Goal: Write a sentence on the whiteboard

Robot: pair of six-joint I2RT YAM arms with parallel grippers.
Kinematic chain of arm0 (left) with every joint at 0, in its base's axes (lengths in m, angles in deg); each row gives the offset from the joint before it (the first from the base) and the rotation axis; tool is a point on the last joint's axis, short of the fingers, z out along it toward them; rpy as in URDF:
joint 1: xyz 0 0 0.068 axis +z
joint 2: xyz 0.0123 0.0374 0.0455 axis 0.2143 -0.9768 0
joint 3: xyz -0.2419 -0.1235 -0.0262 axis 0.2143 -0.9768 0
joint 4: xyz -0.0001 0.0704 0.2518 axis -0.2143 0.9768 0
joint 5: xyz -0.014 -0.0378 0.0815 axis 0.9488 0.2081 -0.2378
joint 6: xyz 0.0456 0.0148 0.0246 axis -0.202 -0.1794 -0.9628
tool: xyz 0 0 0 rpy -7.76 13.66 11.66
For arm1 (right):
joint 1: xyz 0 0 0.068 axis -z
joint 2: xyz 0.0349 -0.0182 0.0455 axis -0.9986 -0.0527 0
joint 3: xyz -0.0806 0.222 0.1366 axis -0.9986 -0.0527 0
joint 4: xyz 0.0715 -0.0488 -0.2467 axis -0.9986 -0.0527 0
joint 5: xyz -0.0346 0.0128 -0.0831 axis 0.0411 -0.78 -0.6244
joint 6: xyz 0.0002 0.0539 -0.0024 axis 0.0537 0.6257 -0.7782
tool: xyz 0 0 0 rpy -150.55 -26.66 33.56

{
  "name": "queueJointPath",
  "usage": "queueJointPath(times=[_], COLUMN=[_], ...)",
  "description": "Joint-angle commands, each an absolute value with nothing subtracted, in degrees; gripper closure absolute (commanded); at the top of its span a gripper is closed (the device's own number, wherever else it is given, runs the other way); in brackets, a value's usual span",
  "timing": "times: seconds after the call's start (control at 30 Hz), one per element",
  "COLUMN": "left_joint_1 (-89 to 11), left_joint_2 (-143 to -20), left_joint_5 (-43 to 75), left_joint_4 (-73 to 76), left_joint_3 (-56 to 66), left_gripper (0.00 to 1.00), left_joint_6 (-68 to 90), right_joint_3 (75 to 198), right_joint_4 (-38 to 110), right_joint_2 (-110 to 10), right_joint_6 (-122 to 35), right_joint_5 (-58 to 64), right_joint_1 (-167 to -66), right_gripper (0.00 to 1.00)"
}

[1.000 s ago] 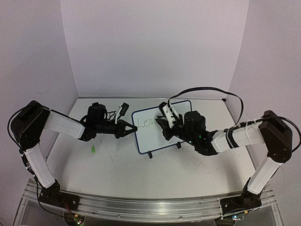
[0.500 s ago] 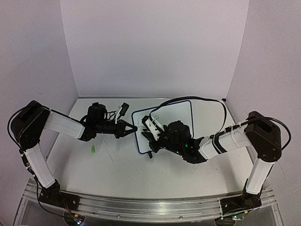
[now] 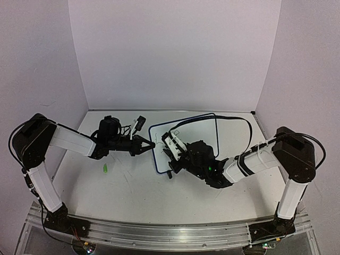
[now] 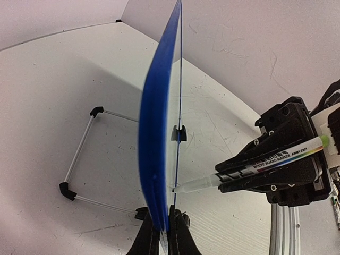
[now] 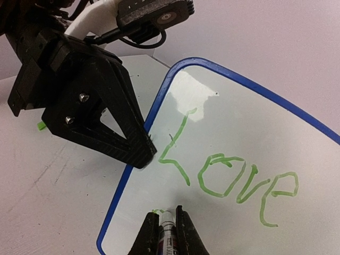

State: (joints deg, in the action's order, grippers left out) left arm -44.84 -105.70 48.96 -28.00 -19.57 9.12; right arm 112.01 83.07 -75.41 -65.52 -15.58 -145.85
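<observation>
The whiteboard (image 3: 207, 129) stands tilted at the table's middle, blue-rimmed. In the left wrist view it shows edge-on (image 4: 158, 133). My left gripper (image 3: 150, 144) is shut on its left edge, seen pinching the rim (image 4: 164, 234) and as a black finger (image 5: 144, 154). My right gripper (image 3: 170, 151) is shut on a whiteboard marker (image 5: 168, 229) with its tip against the board's lower left (image 4: 176, 188). The sentence reads "Love" in green (image 5: 228, 175). A tiny green stroke (image 5: 157, 211) sits beside the tip.
A green marker cap (image 3: 105, 168) lies on the table left of the board. The board's wire stand with black feet (image 4: 79, 154) reaches out behind it. Purple walls close in the back and sides.
My right gripper has moved left and down across the board, from the end of "Love" to the lower left. The left arm has not moved.
</observation>
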Motion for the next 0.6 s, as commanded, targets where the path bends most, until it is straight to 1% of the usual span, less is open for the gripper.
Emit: queueJointPath(times=[0.0, 0.57], left_joint_1=[-44.37, -44.36], left_joint_2=[-104.91, -104.49], left_joint_5=[45.03, 45.04], left_joint_4=[-26.84, -26.82], left_joint_3=[-18.43, -18.63], left_gripper=[1.0, 1.0], left_joint_6=[4.31, 4.22], right_joint_3=[112.94, 115.61], right_joint_4=[86.4, 84.76], right_joint_2=[-75.2, -77.69], right_joint_6=[-66.33, -65.23], right_joint_5=[-15.95, -13.49], right_joint_1=[-146.03, -146.52], right_gripper=[1.0, 1.0])
